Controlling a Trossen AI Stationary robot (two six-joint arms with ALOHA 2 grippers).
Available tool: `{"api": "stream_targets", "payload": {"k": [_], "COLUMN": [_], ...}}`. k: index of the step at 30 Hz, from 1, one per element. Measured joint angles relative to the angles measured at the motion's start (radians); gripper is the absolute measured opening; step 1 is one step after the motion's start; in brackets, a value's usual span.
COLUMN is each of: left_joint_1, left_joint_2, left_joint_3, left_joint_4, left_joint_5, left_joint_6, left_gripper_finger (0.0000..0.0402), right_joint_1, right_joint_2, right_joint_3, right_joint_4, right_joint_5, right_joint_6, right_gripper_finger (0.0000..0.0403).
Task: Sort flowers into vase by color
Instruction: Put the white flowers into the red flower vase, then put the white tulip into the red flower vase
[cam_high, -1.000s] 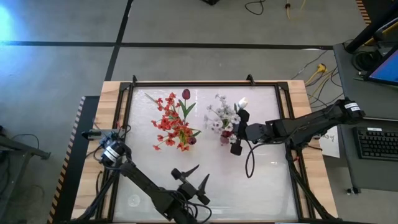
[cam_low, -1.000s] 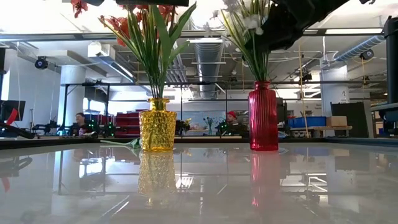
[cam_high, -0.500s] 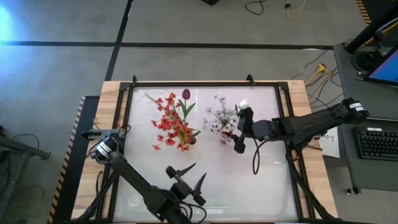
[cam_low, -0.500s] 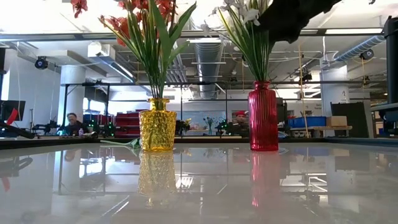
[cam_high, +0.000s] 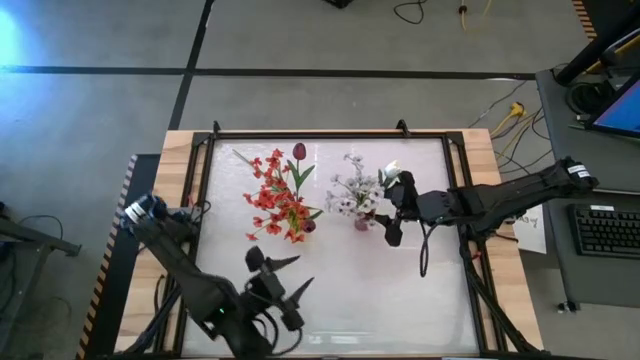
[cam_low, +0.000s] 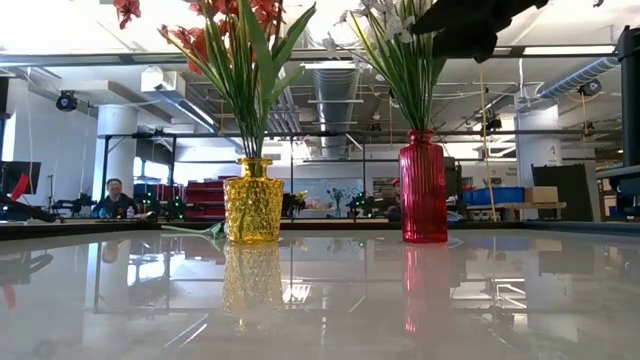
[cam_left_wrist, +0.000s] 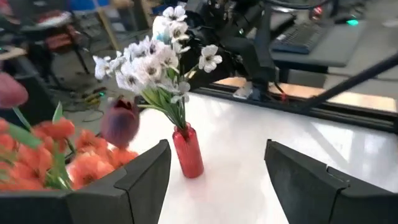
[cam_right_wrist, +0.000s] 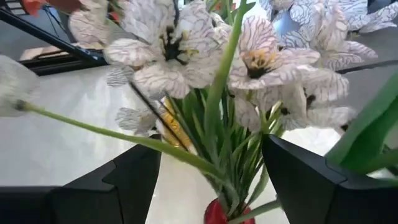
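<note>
A yellow vase (cam_low: 252, 200) holds red-orange flowers (cam_high: 278, 200) and a dark red tulip (cam_high: 298, 152). A red vase (cam_low: 423, 187) holds white flowers (cam_high: 355, 188) and a white tulip bud (cam_high: 390, 168); all stems but a green one lying by the yellow vase stick into the vase mouths. My right gripper (cam_high: 397, 207) is open beside the white bunch, on its right side. In its wrist view the fingers (cam_right_wrist: 124, 186) stand on either side of the green stems (cam_right_wrist: 214, 134) without touching them. My left gripper (cam_high: 275, 282) hangs open above the table's near left part, facing the red vase (cam_left_wrist: 188, 151).
A black frame (cam_high: 300, 132) borders the white glossy table top (cam_high: 440, 290). The near and right parts of the top hold nothing but the arms. A keyboard (cam_high: 608, 230) lies on a desk beyond the right edge. People sit in the room behind (cam_low: 118, 195).
My left gripper has risen and swung toward the table's left edge, staying open. My right gripper has drawn back a little from the white flowers toward the table's right edge and up. The flowers stay in their vases.
</note>
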Motion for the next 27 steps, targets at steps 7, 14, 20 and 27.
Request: {"api": "stream_targets", "payload": {"k": [7, 14, 20, 27], "left_joint_1": [0.004, 0.16, 0.37, 0.757], "left_joint_2": [-0.192, -0.407, -0.578, -0.703], "left_joint_3": [0.0, 0.0, 0.0, -0.003], "left_joint_4": [0.004, -0.053, -0.055, -0.183], "left_joint_5": [0.041, 0.127, 0.216, 0.547], "left_joint_6": [0.273, 0.537, 0.802, 0.833], "left_gripper_finger": [0.0245, 0.0245, 0.0245, 0.0238], "right_joint_1": [0.001, 0.001, 0.001, 0.001], "right_joint_2": [-0.03, -0.057, -0.087, -0.092], "right_joint_3": [0.0, 0.0, 0.0, 0.0], "right_joint_4": [-0.033, -0.08, -0.086, -0.085], "right_joint_5": [-0.068, -0.095, -0.132, -0.131], "right_joint_6": [0.05, 0.075, 0.076, 0.081], "right_gripper_finger": [0.0272, 0.027, 0.027, 0.0265]}}
